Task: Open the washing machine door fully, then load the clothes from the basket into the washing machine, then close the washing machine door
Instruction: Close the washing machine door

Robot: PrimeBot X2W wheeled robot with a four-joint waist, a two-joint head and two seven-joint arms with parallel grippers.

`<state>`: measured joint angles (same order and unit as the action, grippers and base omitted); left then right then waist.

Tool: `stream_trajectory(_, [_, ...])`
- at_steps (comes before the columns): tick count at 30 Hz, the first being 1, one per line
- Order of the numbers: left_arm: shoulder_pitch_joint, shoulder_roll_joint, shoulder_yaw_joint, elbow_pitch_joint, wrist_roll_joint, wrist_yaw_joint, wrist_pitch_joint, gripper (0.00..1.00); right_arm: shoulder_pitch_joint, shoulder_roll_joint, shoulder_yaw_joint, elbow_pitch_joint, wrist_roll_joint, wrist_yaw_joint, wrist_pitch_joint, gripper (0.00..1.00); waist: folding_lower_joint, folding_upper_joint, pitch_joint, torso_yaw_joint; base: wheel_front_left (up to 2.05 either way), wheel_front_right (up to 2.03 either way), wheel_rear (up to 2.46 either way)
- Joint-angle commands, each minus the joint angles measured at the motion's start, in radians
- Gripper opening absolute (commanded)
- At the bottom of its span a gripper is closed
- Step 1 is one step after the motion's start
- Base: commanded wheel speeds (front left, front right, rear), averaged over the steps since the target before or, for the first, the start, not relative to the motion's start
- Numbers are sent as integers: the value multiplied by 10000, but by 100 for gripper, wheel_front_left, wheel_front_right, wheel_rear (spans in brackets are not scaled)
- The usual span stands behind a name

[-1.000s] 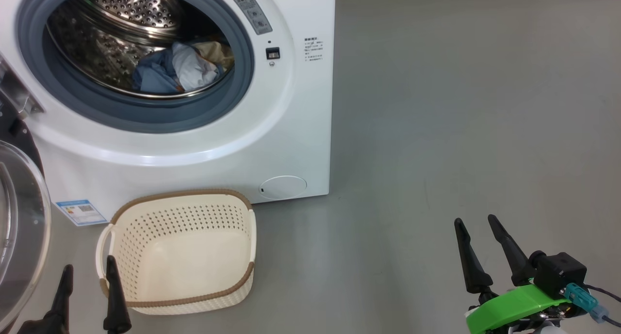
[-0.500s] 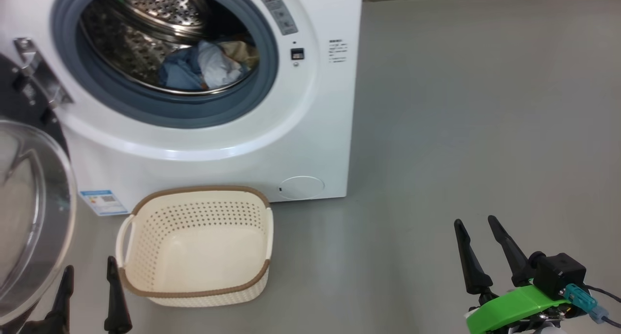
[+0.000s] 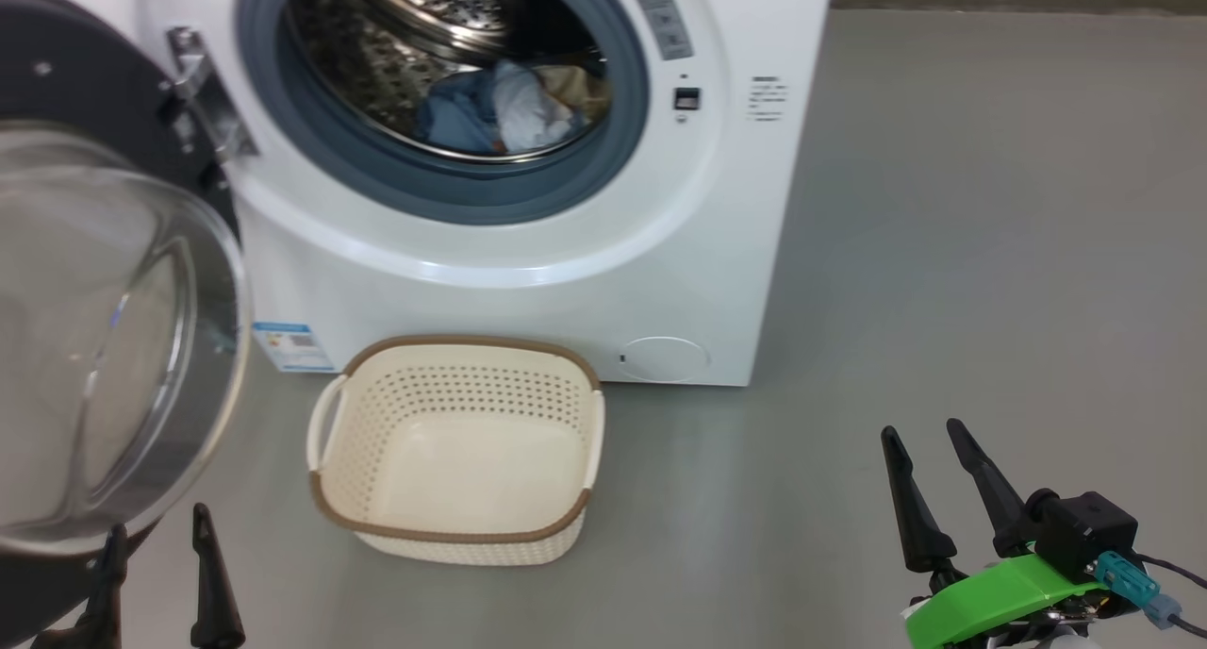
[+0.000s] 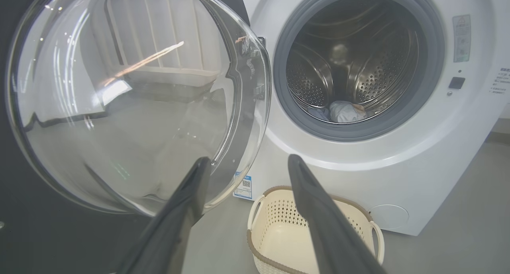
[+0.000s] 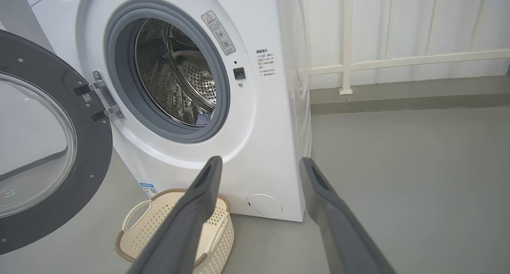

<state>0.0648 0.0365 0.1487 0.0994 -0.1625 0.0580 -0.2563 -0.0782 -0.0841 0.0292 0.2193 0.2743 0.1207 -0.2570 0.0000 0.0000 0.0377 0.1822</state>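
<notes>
Having moved the clothes point(image 3: 509, 116) into the washing machine point(image 3: 528, 309), leaving the basket point(image 3: 462, 545) empty before it, close the wide-open washing machine door point(image 3: 104, 328). Note left gripper point(image 3: 158, 526) and right gripper point(image 3: 921, 432) spread wide, empty.

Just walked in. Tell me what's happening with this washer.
Laundry loading is nearly done. The washing machine has its door swung wide open to the left. The clothes lie inside the drum, and the basket in front of it is empty. The left tool and right tool are both open and hold nothing. The left one is close to the door's lower edge. Closing the door looks like the step left.
</notes>
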Motion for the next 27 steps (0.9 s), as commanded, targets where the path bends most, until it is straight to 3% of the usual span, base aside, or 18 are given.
stream_trajectory(1, [-134, 137, 373, -209, 97, 100, -55, 100, -71, -34, 264, -248, -41, 100, -48, 100, 0, 0, -17, 510, 0, 0, 0])
stream_trajectory(15, [6, 137, 340, -278, -43, 344, -55, 100, -14, -41, 223, -284, -145, 100, -48, 100, 0, 0, 22, 1791, 0, 0, 0])
stream_trajectory(27, [51, 137, 278, -427, -216, 566, -55, 100, -92, -163, 326, -301, -165, 100, -48, 100, 0, 0, 195, 2440, 0, 0, 0])
